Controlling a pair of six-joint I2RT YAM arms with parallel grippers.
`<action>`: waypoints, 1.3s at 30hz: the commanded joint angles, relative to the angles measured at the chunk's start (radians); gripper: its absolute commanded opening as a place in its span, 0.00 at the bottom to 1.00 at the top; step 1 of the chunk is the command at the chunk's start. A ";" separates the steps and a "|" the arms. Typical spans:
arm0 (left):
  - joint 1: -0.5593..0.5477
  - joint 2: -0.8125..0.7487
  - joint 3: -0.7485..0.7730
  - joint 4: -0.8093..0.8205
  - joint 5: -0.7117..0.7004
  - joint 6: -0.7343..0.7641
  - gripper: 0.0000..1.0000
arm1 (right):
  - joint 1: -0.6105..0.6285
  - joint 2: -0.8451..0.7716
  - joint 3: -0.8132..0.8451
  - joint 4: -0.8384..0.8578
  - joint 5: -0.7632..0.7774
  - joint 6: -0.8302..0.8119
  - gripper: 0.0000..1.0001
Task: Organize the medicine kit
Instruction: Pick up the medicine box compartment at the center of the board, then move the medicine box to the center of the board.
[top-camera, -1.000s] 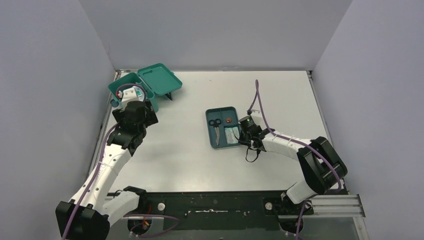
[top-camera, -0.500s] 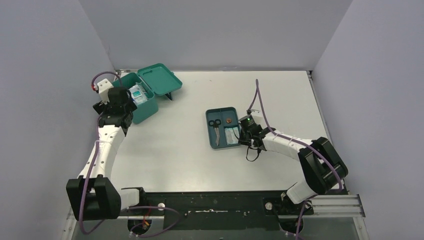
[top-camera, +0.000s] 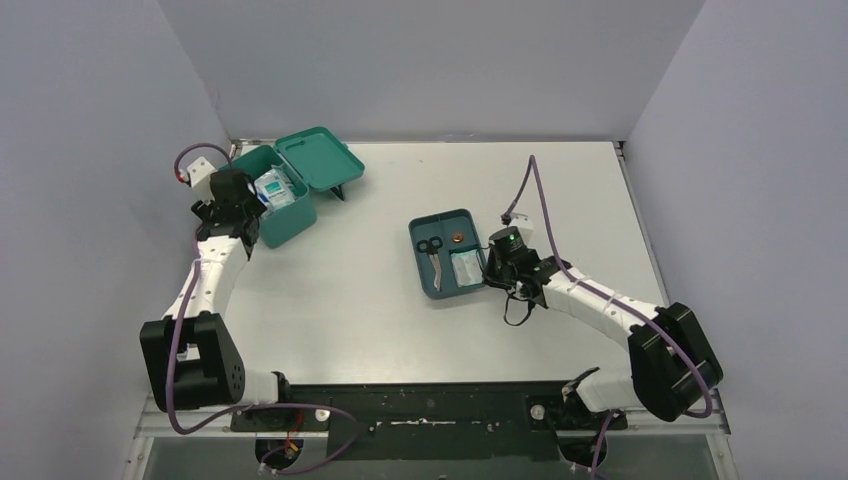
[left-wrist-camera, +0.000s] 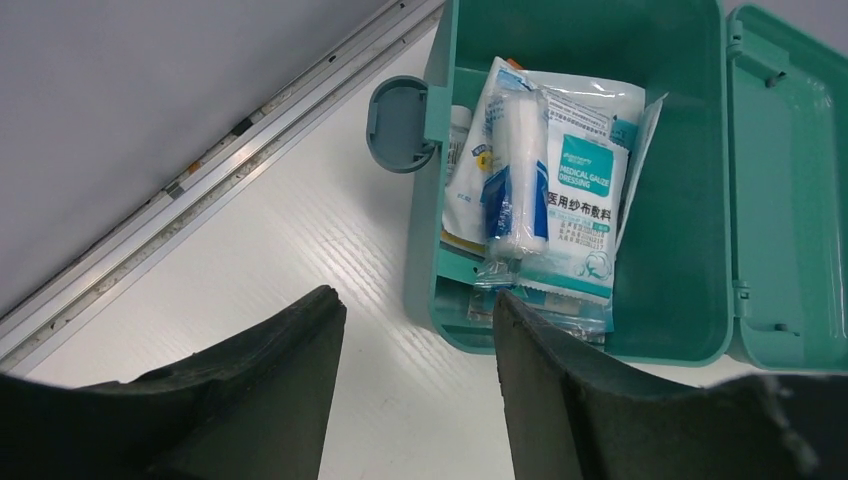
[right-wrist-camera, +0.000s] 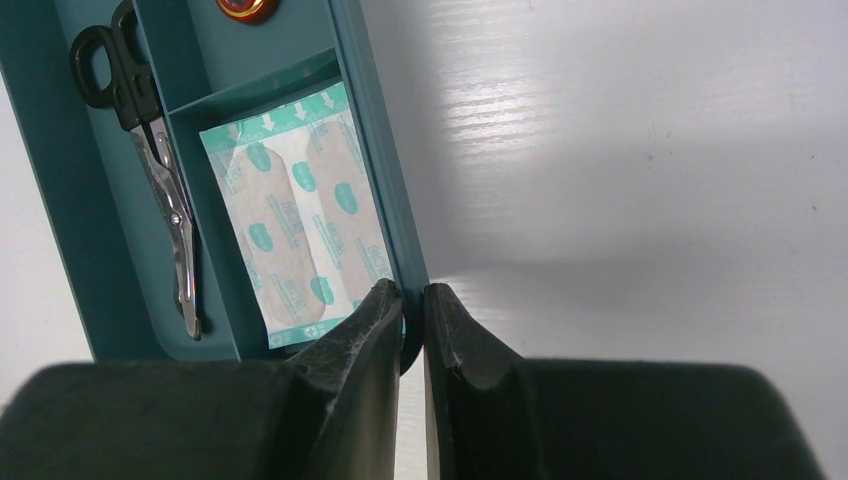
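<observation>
Between the fingertips of the right gripper (right-wrist-camera: 412, 300) sits the right-hand wall of a flat dark-teal tray (right-wrist-camera: 352, 110). The jaws are pressed almost together on that thin rim, towards the tray's near end. Just inside the wall lies a packet of plasters (right-wrist-camera: 300, 230). A pair of scissors (right-wrist-camera: 150, 150) is in the next compartment, and beyond them is a little round red thing (right-wrist-camera: 245, 8), too cut off to name. The tray is held up off the table, at least on its right side, mid-table (top-camera: 340, 290) and well apart from the medicine kit.

Across the table, the left gripper (left-wrist-camera: 415, 305) hangs with its fingers spread and nothing between them, just beside the medicine kit (left-wrist-camera: 425, 270) on its knob side. The kit stands at the table's far left corner. It is a teal-green box with its lid (left-wrist-camera: 785, 190) thrown fully back on its hinges and a rounded knob (left-wrist-camera: 398, 125) on the side wall. Inside, a wrapped bandage roll (left-wrist-camera: 520, 170) lies on top of flat gauze packets (left-wrist-camera: 585, 200), stacked loosely towards one side.

The kit looks like thin, stiff moulded plastic. I judge it light and smooth, so it would probably slide on the table when pushed. An upright side wall or the lid's free edge would be the surest place to grip, since the knob is small and rounded and might slip. The packets inside are soft and would shift if the box were tilted.
</observation>
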 joint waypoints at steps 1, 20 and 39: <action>0.029 0.031 0.013 0.068 0.034 -0.019 0.53 | -0.008 -0.057 -0.007 0.031 -0.009 -0.010 0.00; 0.063 0.129 -0.036 0.151 0.171 -0.031 0.42 | -0.013 -0.145 -0.030 0.036 -0.013 0.006 0.00; -0.001 0.066 -0.013 0.025 0.276 0.013 0.00 | -0.015 -0.233 0.136 -0.131 0.027 -0.023 0.00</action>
